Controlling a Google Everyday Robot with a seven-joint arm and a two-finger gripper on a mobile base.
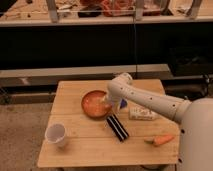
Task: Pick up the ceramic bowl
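Note:
The ceramic bowl (93, 103), round, shallow and orange-brown, sits on the wooden table (75, 150) left of centre. My white arm reaches in from the right and bends down over the bowl's right rim. The gripper (106, 106) is at that right rim, low over the bowl. The arm's wrist hides the rim there.
A white plastic cup (56, 134) stands at the front left. A black bar-shaped object (118, 127) lies in front of the bowl. A white packet (142, 114) lies to the right, and an orange carrot-like item (161, 140) near the front right edge. Cluttered shelves stand behind.

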